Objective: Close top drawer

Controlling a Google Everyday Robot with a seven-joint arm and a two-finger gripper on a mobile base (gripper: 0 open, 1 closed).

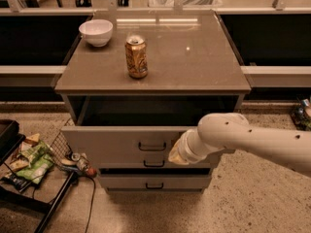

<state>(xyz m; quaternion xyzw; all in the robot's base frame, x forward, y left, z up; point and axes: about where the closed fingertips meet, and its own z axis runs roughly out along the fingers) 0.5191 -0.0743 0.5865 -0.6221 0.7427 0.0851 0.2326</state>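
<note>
The top drawer (116,142) of the grey cabinet stands pulled out, its dark inside showing below the cabinet top. Its small black handle (152,146) is at the centre of the flat front. My gripper (174,154) is at the end of the white arm that reaches in from the right. It is against the drawer front just right of the handle, and the wrist hides most of it. Two shallower drawers with black handles (154,185) sit below.
A white bowl (95,31) and a gold drink can (136,57) stand on the cabinet top (194,57). A black wire rack with snack bags (29,159) stands on the floor at the left, next to the cabinet. Low dark shelving runs behind on both sides.
</note>
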